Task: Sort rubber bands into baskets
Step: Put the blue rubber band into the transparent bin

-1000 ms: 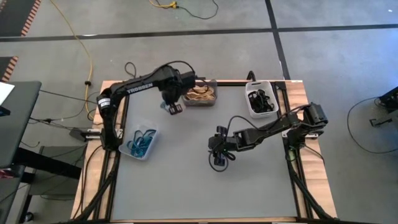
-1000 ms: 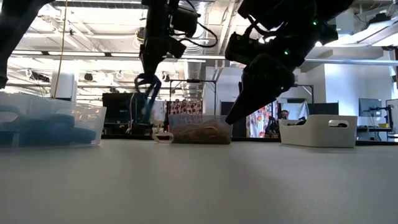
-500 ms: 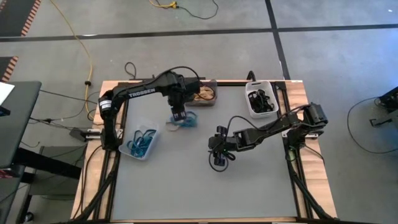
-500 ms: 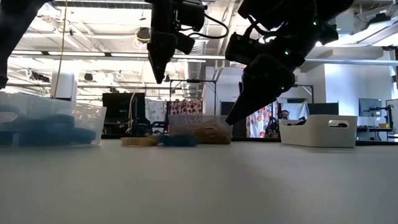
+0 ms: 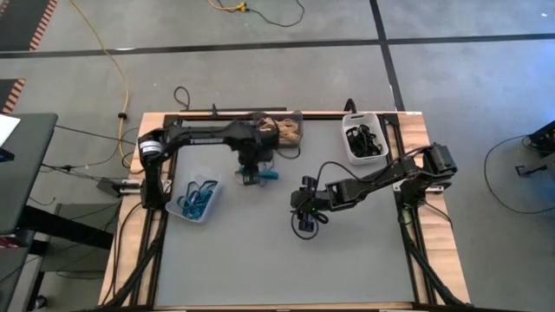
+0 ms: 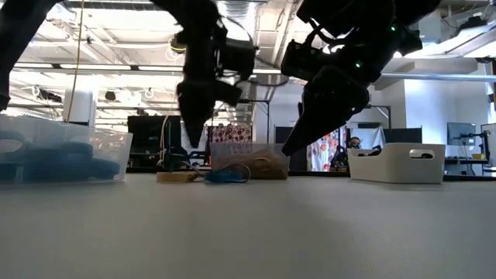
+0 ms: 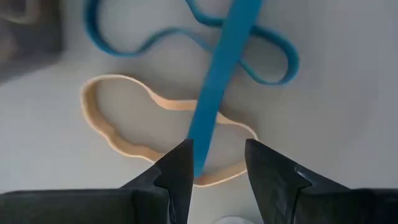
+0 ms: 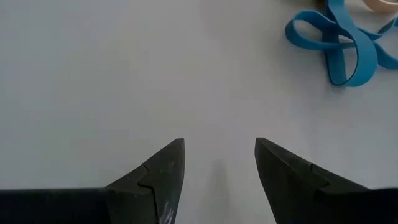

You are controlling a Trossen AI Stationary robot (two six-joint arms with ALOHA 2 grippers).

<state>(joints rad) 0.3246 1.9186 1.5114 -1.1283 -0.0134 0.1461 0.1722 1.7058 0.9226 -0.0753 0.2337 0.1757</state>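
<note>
One camera hangs overhead, staring straight down at the whole grey desk [image 5: 286, 251] and the floor around it. Another sits at desk-top level, looking flat across the surface into the workshop behind. Each arm carries a wrist camera aimed past its own dark fingers, very close to the desk. The left wrist camera fills with a twisted blue rubber band [image 7: 224, 68] lying over a tan rubber loop [image 7: 118, 118]; the right wrist camera catches that same blue band at its two o'clock corner, as do the overhead and low cameras.
</note>
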